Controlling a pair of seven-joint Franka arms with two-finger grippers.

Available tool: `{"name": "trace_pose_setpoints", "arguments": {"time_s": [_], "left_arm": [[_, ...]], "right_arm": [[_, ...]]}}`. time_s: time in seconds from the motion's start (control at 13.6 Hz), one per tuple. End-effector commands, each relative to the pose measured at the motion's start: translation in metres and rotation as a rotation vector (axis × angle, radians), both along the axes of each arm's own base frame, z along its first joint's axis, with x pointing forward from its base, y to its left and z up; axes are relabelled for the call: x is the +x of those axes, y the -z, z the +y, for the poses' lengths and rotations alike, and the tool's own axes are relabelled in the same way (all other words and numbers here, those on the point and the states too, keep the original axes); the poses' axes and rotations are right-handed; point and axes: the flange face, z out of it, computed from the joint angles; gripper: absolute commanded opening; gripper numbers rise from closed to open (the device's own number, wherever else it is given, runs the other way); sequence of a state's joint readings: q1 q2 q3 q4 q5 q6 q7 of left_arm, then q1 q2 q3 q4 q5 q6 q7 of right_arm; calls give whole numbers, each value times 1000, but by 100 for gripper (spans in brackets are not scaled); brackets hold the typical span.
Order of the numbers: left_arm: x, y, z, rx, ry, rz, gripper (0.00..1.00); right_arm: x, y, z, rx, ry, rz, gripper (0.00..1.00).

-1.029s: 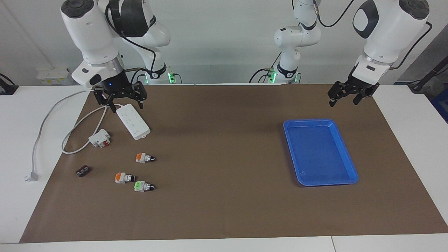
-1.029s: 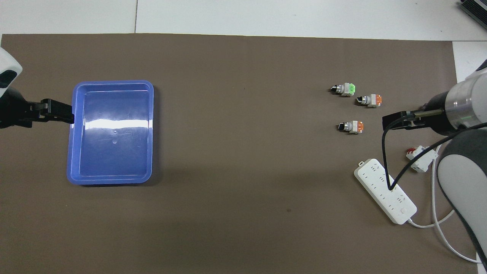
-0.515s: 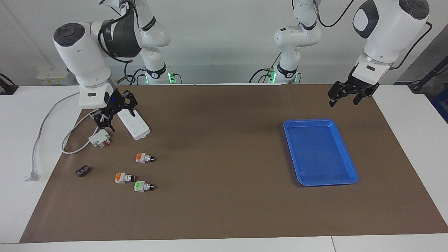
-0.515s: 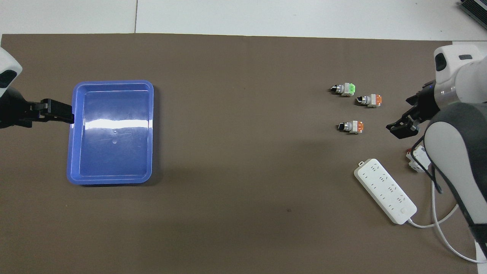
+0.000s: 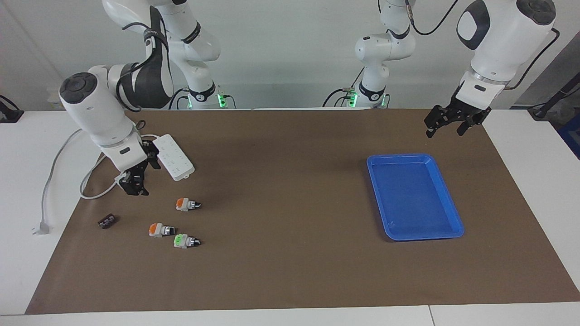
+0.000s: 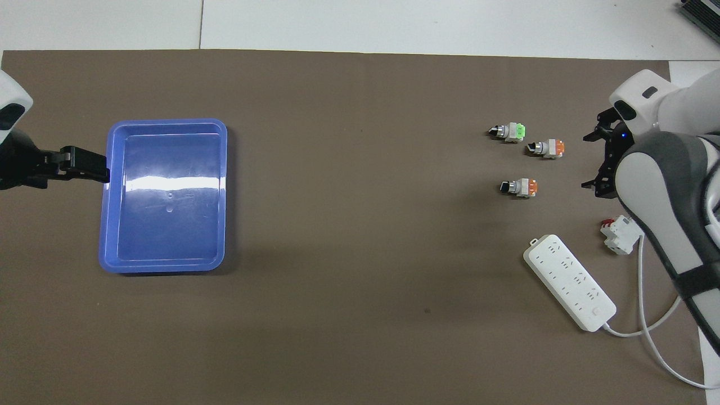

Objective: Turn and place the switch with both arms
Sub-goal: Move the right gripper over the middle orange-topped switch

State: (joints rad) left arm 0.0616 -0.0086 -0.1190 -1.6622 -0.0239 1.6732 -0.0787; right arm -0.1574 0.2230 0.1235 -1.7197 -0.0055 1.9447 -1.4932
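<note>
My right gripper (image 5: 135,183) hangs low over the mat beside the white-and-red clip block (image 6: 619,233), near the power strip (image 5: 173,156); its fingers are open; three selector switches lie close together toward my right arm's end: orange switch (image 5: 186,204) nearest me, second orange switch (image 5: 160,230), green-faced switch (image 5: 185,241) farthest; my left gripper (image 5: 448,122) waits open above the mat, by the blue tray (image 5: 454,222).

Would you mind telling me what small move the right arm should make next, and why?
Probably carry the right gripper over the nearest orange-faced switch and lower: it hangs beside the switches holding nothing, none is gripped, and the blue tray holds nothing. The left gripper waits by the tray.
</note>
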Motion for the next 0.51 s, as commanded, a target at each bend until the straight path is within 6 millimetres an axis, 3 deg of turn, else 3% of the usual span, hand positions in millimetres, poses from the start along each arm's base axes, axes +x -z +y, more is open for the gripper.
{"name": "trace_pose_setpoints", "arguments": {"time_s": [0.0,0.44], "left_arm": [[-8,-1,2,-6,-4,-1,100],[-9,-1,2,-6,-4,0,100]], "right_arm": [[11,19,-21,31,-77,-29,94],[39,67,-29,47,-182,-77,91]]}}
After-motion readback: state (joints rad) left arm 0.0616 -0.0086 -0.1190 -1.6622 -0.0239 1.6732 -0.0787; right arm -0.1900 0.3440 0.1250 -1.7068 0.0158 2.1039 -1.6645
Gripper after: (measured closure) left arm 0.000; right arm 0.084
